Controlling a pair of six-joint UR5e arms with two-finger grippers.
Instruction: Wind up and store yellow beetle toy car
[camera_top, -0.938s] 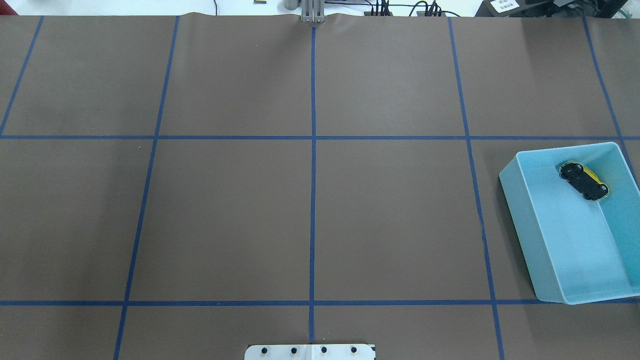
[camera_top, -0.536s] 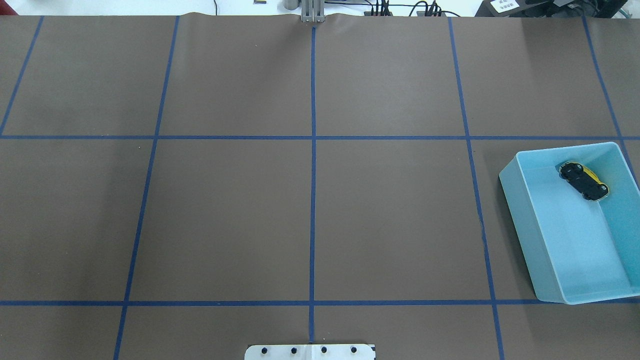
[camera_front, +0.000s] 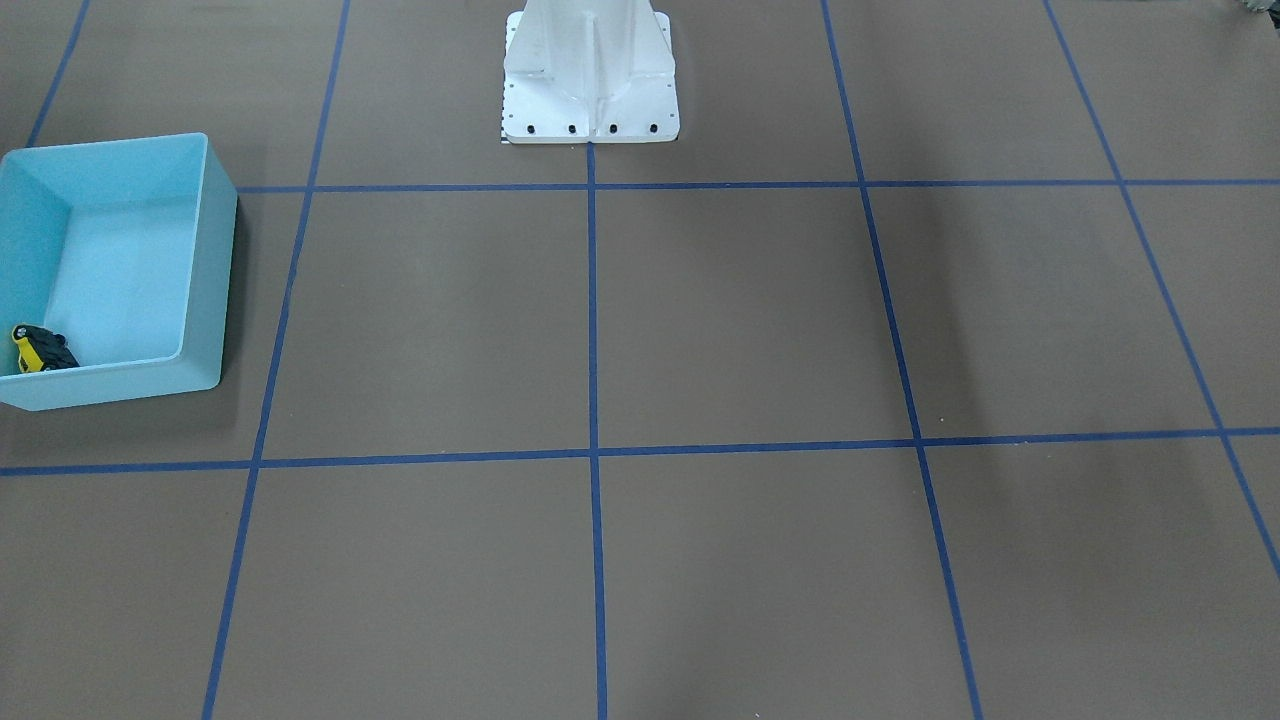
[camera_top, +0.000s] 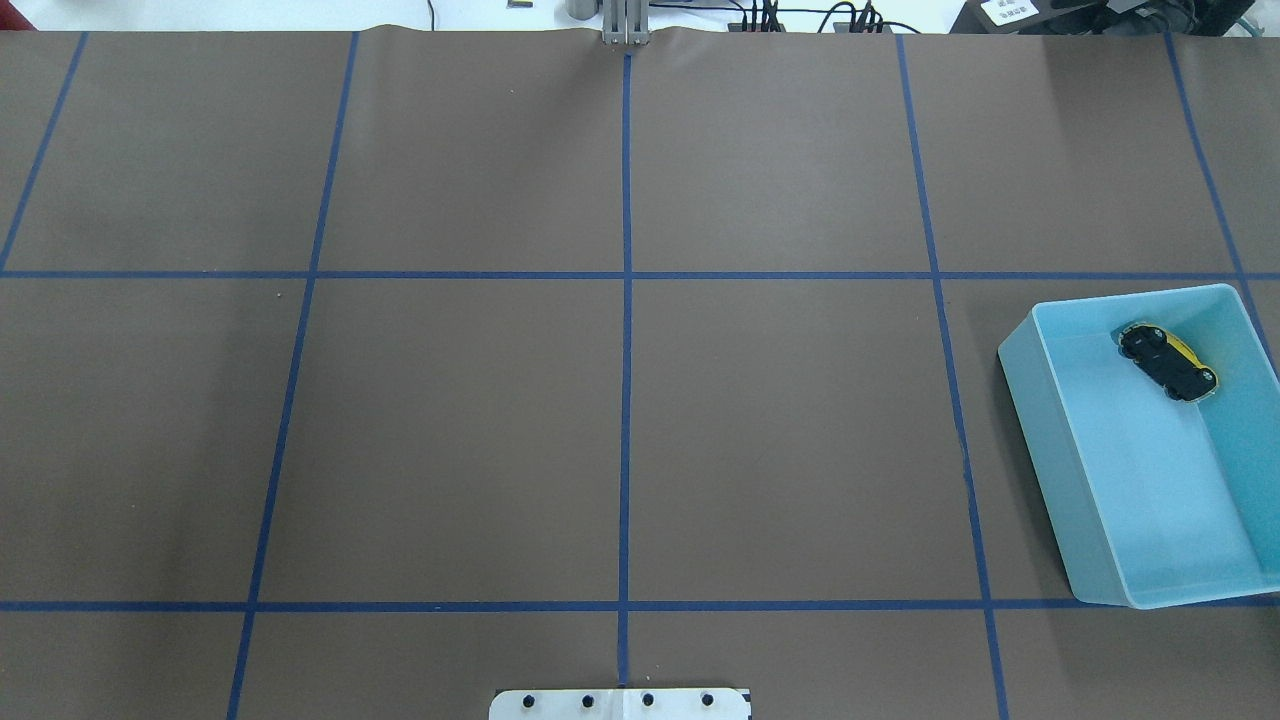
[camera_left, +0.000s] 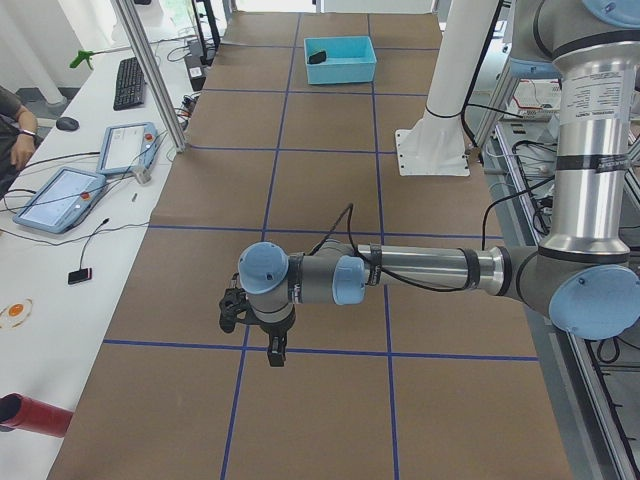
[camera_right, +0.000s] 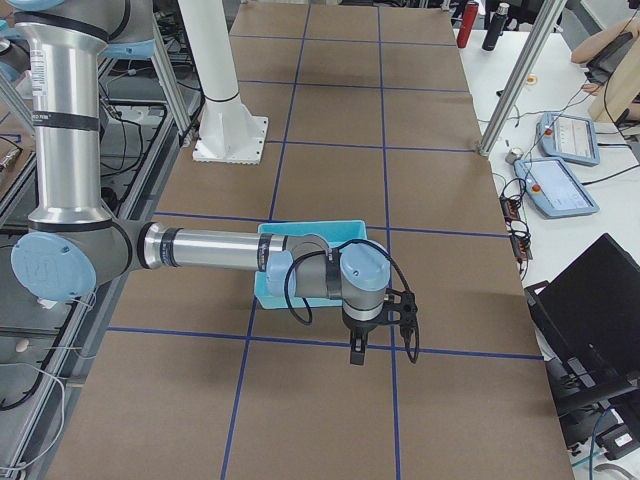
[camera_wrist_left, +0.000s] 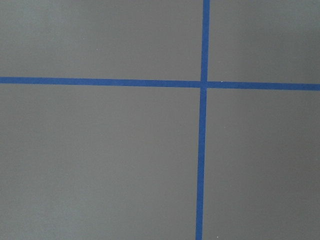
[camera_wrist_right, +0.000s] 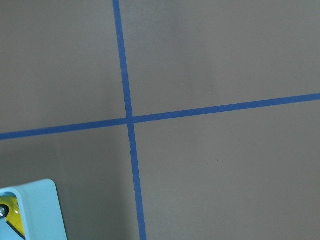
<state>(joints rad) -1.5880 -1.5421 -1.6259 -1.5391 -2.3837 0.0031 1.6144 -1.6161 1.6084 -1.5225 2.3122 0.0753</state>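
Note:
The yellow beetle toy car lies tipped over with its black underside showing, inside the light blue bin, against the bin's far wall. It also shows in the front-facing view, in the bin's corner, and as a yellow sliver in the right wrist view. My left gripper hangs over bare table at the end away from the bin; I cannot tell if it is open. My right gripper hangs just past the bin; I cannot tell if it is open.
The white robot pedestal stands at mid table edge. Blue tape lines grid the brown table. A side desk with tablets, a keyboard and a red cylinder runs along the operators' side, with metal posts.

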